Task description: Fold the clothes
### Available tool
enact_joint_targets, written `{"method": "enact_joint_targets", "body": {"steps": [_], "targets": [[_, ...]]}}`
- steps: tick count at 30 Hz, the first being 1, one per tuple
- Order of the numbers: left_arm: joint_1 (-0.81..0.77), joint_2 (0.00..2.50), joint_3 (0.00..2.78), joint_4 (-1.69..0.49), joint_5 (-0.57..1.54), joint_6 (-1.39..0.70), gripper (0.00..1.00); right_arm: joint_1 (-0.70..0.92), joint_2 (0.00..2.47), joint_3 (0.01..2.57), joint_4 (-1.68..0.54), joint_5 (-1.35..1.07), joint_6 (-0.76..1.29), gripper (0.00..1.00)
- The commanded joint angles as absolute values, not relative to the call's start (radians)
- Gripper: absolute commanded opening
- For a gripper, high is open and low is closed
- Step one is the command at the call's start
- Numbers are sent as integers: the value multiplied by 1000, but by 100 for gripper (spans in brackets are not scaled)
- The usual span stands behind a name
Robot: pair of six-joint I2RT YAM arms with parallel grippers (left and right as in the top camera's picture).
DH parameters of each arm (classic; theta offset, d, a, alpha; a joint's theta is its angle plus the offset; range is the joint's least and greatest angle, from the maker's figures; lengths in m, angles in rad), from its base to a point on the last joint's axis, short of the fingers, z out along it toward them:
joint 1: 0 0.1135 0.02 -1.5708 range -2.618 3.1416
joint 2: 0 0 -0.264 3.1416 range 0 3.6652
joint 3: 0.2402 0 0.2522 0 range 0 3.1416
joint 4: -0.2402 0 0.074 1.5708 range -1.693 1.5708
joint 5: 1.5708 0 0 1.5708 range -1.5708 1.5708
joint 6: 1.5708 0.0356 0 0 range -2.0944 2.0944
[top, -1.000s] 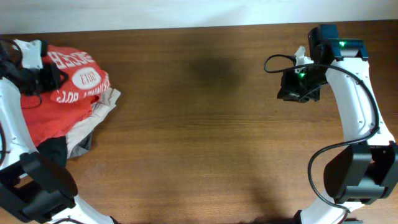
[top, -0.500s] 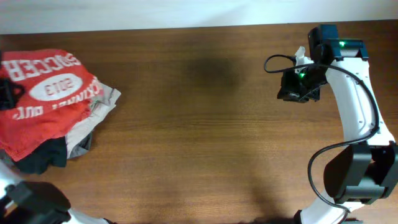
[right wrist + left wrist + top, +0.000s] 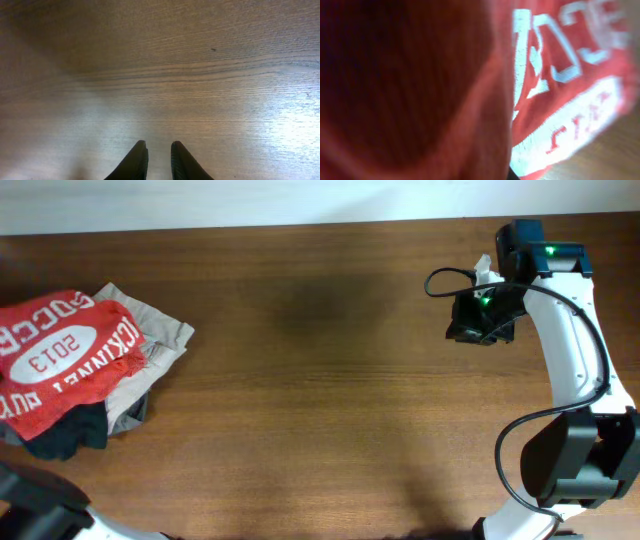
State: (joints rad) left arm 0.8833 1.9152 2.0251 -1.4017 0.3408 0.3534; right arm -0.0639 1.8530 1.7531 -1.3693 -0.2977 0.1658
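Observation:
A red T-shirt (image 3: 60, 365) with white lettering lies crumpled at the table's far left, running off the left edge of the overhead view. Its red cloth and white print (image 3: 560, 75) fill the left wrist view from very close and hide my left fingers. My left gripper is outside the overhead view, shut on this shirt. My right gripper (image 3: 478, 330) hangs over bare wood at the far right. In the right wrist view its fingertips (image 3: 159, 147) stand a narrow gap apart with nothing between them.
Under the red shirt lie a beige garment (image 3: 160, 335) and a dark one (image 3: 70, 438). The brown wooden table (image 3: 320, 400) spreads between the pile and the right arm. The left arm's base (image 3: 40, 515) sits at the bottom left corner.
The red shirt has slid left and turned, uncovering more of the beige garment. The left gripper has gone out of the overhead view. The right arm has not moved.

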Motion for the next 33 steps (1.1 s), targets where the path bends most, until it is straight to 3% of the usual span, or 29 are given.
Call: {"method": "enact_joint_targets", "body": {"steps": [1,9,13,15,18,19,20,24,28,29,31,32,33], "targets": [[893,2022,1995,-1400,241,265,1,-59,1852,1762,-1373,-307,173,21],[893,2062,2023,-1421,222,204,44,-59,1852,1762,-1374,-307,173,21],[893,2019,2111,-1503,220,201,57,-59,1852,1762,-1374,-307,173,22],[893,1988,2165,-1536,220,202,58,-59,1852,1762,-1373,-307,173,22],[893,1933,2246,-1566,221,201,71,-59,1852,1762,-1373,-307,173,22],[893,1896,2286,-1573,244,202,81,-59,1852,1762,-1372,-307,173,22],[893,1872,2300,-1573,284,201,99,-59,1852,1762,-1369,-307,173,22],[876,1819,2302,-1565,389,205,99,-59,1852,1762,-1361,-307,173,22],[799,1831,2263,-1540,389,242,98,-59,1852,1762,-1351,-307,173,22],[773,1836,2238,-1522,387,242,76,-59,1852,1762,-1349,-308,174,22],[703,1848,2143,-1436,342,226,18,-59,1852,1762,-1348,-308,174,22],[675,1854,2094,-1387,296,189,1,-59,1852,1762,-1348,-312,174,22],[649,1863,2040,-1332,229,134,0,-59,1852,1762,-1349,-319,174,22]]}}
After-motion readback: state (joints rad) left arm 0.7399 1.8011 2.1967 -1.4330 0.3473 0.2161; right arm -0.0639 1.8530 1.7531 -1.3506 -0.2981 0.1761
